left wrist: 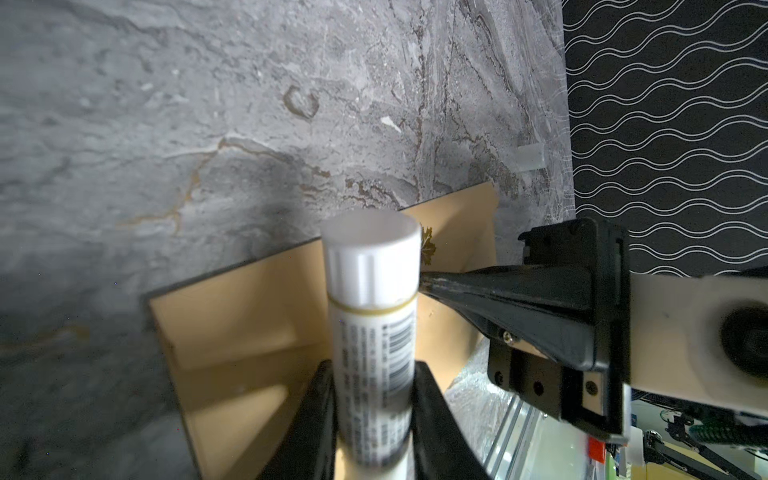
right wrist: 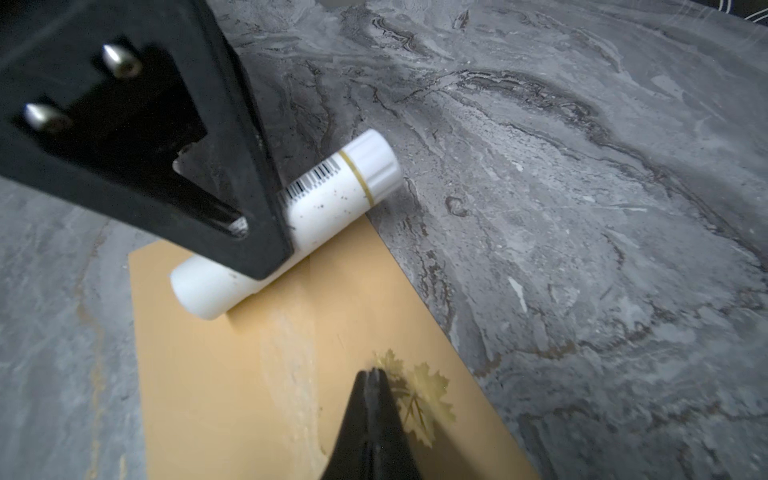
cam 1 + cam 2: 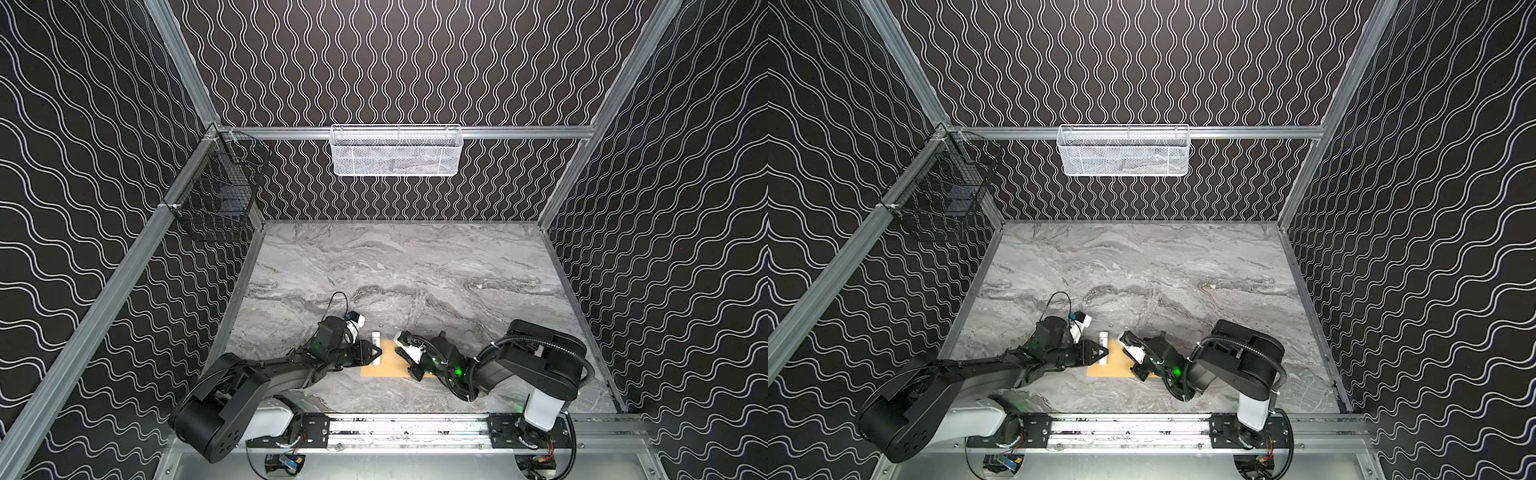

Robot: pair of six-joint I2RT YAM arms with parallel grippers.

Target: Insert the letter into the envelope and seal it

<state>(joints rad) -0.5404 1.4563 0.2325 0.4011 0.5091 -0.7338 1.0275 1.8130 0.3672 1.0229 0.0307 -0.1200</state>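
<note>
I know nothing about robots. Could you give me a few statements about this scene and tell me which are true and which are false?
1. The left gripper holds a white tube. True.
2. The tube's cap is off. False: the white cap is on.
3. The right gripper is wide open. False: it is shut, with its tip at the gold leaf mark on the envelope.
4. The envelope lies flat on the marble table. True.
</note>
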